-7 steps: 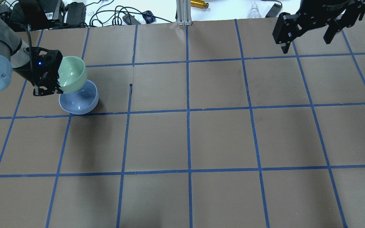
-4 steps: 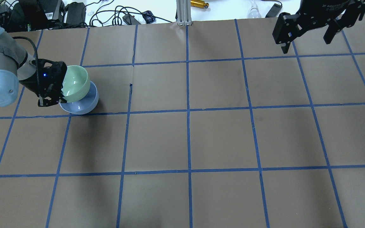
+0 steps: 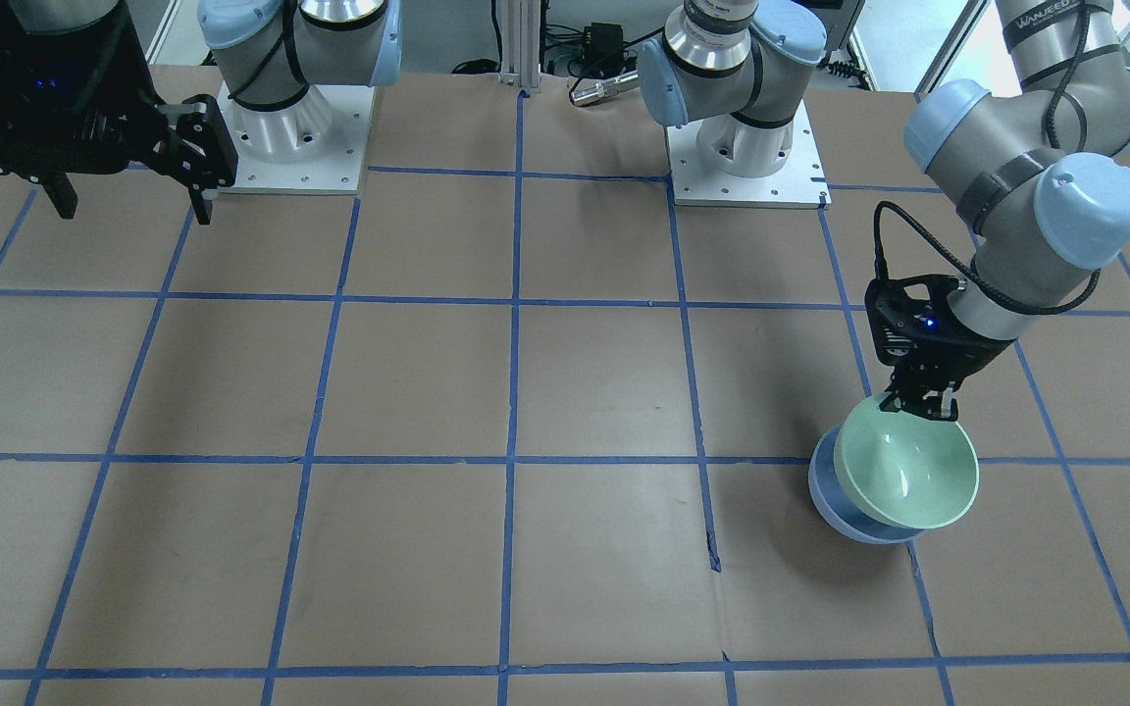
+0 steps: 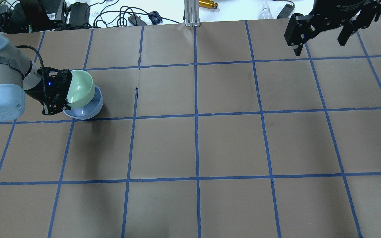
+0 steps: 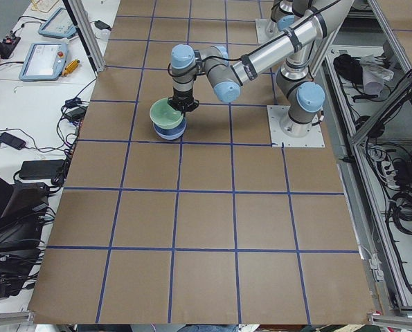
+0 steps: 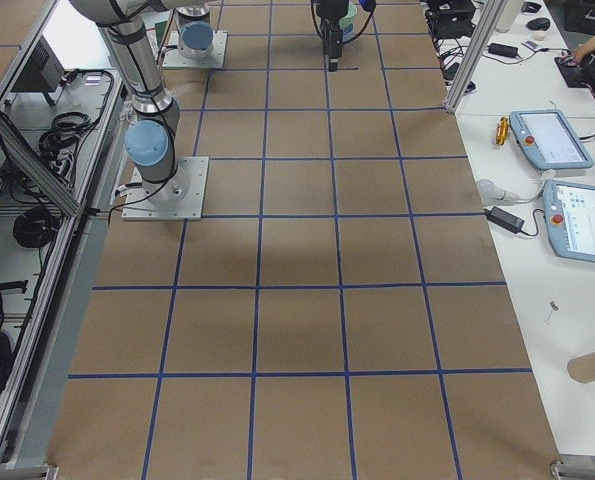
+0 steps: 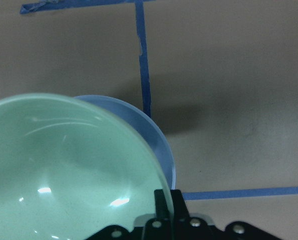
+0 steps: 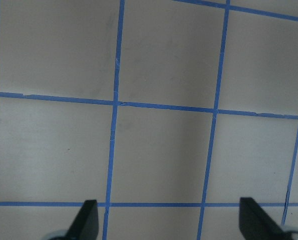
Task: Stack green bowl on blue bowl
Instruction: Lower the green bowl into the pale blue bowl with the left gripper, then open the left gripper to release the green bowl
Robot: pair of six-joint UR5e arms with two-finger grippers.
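The green bowl is tilted, its lower side down inside the blue bowl, which sits on the table at the left. My left gripper is shut on the green bowl's rim. The front-facing view shows the green bowl over the blue bowl, with the left gripper at its rim. The left wrist view shows the green bowl covering most of the blue bowl. My right gripper hangs open and empty, high over the right of the table.
Cables, power bricks and small tools lie beyond the table's far edge. A metal post stands at the far middle. The arm bases are bolted at the robot's side of the table.
My left gripper has lowered the green bowl, moving it slightly right and toward the robot, so it now sits lower in the blue bowl. The right arm has not moved.
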